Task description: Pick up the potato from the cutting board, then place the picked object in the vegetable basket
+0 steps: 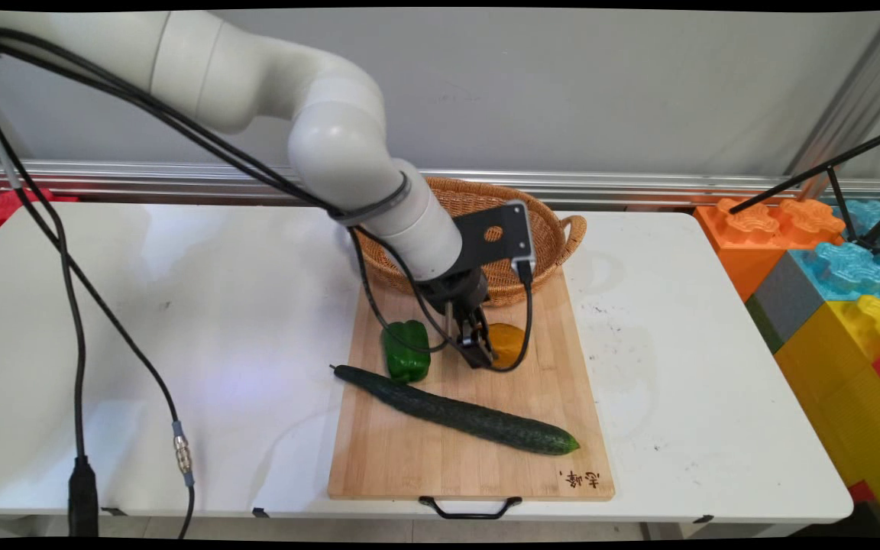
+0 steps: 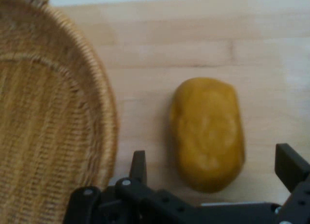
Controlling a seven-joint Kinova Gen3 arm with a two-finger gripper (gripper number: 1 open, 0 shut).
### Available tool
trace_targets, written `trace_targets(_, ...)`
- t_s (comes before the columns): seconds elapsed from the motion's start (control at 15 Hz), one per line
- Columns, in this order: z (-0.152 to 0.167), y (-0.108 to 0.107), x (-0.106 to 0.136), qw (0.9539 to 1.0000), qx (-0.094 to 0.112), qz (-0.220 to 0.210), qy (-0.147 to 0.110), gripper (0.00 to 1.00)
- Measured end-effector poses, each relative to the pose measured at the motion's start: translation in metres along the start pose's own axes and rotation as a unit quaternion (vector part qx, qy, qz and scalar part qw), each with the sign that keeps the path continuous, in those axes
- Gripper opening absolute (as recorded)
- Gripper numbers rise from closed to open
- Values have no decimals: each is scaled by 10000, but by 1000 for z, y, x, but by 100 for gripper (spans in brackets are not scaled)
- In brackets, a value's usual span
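Your black two-finger tool [image 1: 483, 353] is low over the pale wooden cutting board [image 1: 539, 397], its fingers spread wide apart and holding nothing. In the hand view the tool [image 2: 215, 173] has one finger on each side of the rounded yellow-orange vegetable [image 2: 207, 133], which lies flat on the board between them; you cannot tell whether either finger touches it. In the main view that yellow-orange vegetable [image 1: 509, 342] is partly hidden behind the tool.

Just to the left on the board you have a glossy green bell pepper [image 1: 406, 351]. In front of it, a long dark green cucumber [image 1: 455, 411] lies slantwise, its stem end poking past the board's left edge over the white worktop [image 1: 180, 305].

The round woven wicker basket [image 1: 539, 221] sits behind the board, overlapping its far edge; in the hand view the basket's rim [image 2: 104, 112] is close beside the yellow-orange vegetable, a strip of board between them.

Big coloured toy blocks [image 1: 829, 267] are stacked beyond the worktop's right end.
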Motion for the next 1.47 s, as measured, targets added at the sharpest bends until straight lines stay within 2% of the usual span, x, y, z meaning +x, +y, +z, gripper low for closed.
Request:
trace_targets(0.33,14,-8,1,9977,28,-617,-262,100)
trace_targets(0.87,41,-9,8,9939,-94,-1051,-315,100)
trace_targets(0.93,43,-9,8,9938,-102,-1062,-313,0)
trace_targets(1.27,43,-7,11,9936,-176,-1082,-273,0)
trace_targets(1.47,31,-6,13,9940,-158,-1060,-237,0)
